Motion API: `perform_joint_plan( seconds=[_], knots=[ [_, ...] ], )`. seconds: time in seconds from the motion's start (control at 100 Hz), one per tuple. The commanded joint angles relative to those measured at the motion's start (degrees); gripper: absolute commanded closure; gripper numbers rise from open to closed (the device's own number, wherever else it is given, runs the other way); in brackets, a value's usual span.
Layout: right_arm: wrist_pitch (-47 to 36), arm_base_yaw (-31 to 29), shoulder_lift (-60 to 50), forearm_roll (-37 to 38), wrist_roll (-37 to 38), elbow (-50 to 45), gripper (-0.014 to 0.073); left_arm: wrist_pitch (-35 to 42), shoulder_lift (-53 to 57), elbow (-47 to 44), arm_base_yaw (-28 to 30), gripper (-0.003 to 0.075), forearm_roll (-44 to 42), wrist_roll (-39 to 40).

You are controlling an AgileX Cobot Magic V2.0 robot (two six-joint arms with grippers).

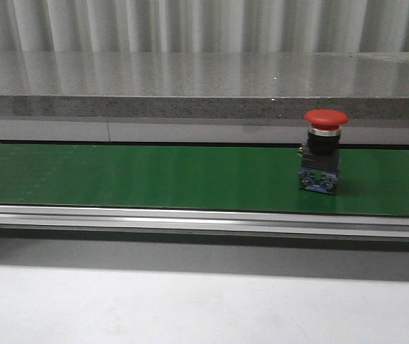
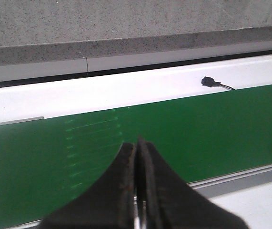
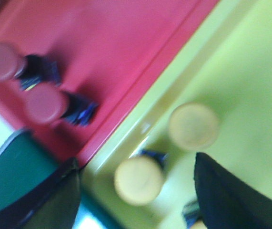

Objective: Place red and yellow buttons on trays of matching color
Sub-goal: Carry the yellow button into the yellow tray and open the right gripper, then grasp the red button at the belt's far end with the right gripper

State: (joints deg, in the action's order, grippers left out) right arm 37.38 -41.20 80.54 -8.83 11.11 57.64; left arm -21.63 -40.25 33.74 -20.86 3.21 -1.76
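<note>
Right now you have one red mushroom-head push button (image 1: 325, 149) standing upright on the green conveyor belt (image 1: 154, 175), toward its right side. Your left gripper (image 2: 137, 191) hangs over the belt with its fingers pressed together, gripping nothing. Your right gripper (image 3: 136, 191) is spread wide above the yellow tray (image 3: 250, 71), where three yellow buttons (image 3: 193, 126) sit; beside it, the red tray (image 3: 112, 43) carries two red buttons (image 3: 45, 103).

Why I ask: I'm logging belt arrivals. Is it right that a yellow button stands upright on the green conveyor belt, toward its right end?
Not quite: the front view shows a red button, not yellow, standing upright on the green conveyor belt, toward its right end.
</note>
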Motion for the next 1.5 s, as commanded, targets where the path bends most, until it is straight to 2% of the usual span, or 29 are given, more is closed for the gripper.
perform_joint_plan(
  seconds=[0.0,0.5,0.82,1.13,1.44,1.49],
  knots=[
    [1.8,2.6,-4.6,-0.5,-1.0,1.4,0.0083,4.3,0.3,1.5,-0.5,0.0741,0.6,0.2],
    [18.4,24.5,-8.7,-0.5,-9.0,1.4,0.0083,4.3,0.3,1.5,-0.5,0.0741,0.6,0.2],
    [21.8,36.5,-8.7,-0.9,-16.4,1.4,0.0083,4.3,0.3,1.5,-0.5,0.0741,0.6,0.2],
    [18.3,41.3,-4.0,-6.5,-26.6,2.0,0.0083,4.3,0.3,1.5,-0.5,0.0741,0.6,0.2],
    [8.2,41.4,2.5,-4.5,-27.0,5.5,0.0085,4.3,0.3,1.5,-0.5,0.0741,0.6,0.2],
    [7.8,41.4,3.0,-4.1,-27.0,5.6,0.0115,4.3,0.3,1.5,-0.5,0.0741,0.6,0.2]
  ],
)
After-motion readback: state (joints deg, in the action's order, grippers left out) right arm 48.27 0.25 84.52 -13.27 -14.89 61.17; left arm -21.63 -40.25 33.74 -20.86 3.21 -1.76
